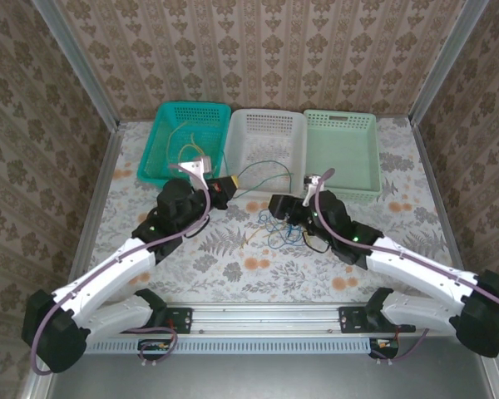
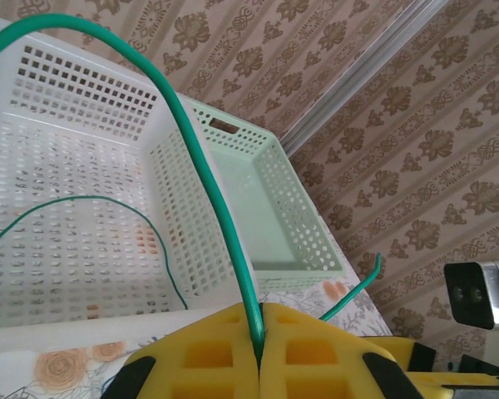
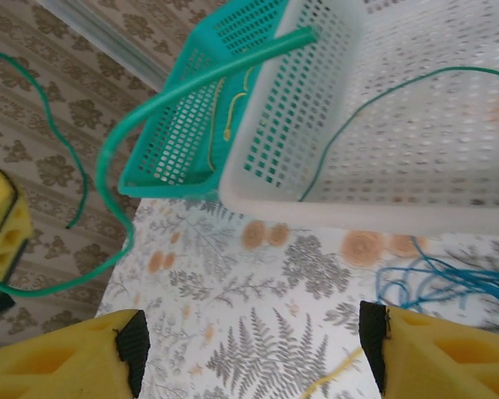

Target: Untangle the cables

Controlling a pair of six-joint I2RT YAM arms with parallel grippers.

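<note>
Green cable [image 2: 206, 162]: thin, glossy. At lower centre of the left wrist view it is pinched between the closed yellow jaws of the left gripper [image 2: 259, 356]. From there it rises and arches toward the upper left. In the top view it runs rightward from frame centre-left and loops across the white basket [image 1: 262, 125]; whether it rests inside cannot be told.

Blue cables [image 1: 274, 229]: loose tangle, flat on the tabletop [image 1: 233, 266], frame centre, just below the white basket.

Yellow cable [image 1: 185, 143]: slack loops inside the teal basket [image 1: 195, 105], upper left.

Short yellow strand [image 3: 341, 372]: on the tabletop beside the blue tangle.
</note>
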